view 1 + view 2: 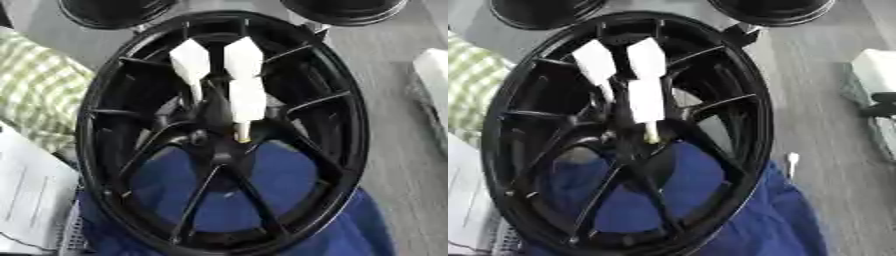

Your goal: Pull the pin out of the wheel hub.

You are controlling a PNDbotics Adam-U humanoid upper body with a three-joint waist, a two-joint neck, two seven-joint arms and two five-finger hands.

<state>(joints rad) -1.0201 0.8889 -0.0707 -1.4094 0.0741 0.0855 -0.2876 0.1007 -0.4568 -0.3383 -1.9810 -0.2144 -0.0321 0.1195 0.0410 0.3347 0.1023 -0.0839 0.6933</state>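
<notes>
Wheel hub (219, 130), black and many-spoked, fills most of your view. Its near rim rests on a blue cloth (350, 230) that shows through the lower spokes. At your near left lies a white sheet of paper (31, 195). To the right of the cloth, the grey worktop (815, 70) carries a small white stick-like thing (792, 161).

At the hub's centre the pin (242, 132) shows as a short pale stub pointing towards you, just below its white block head. Your robot hand (246, 97) does not show; three white block-headed pegs stand against the black spokes, two side by side farther up and one lower, the pin itself. You cannot tell whether the hand pinches the pin, only touches it or does neither.

Farther left lies a green checked cloth (35, 85), and at the right edge a white block (433, 75). At the far edge stand two black round objects (114, 11).
</notes>
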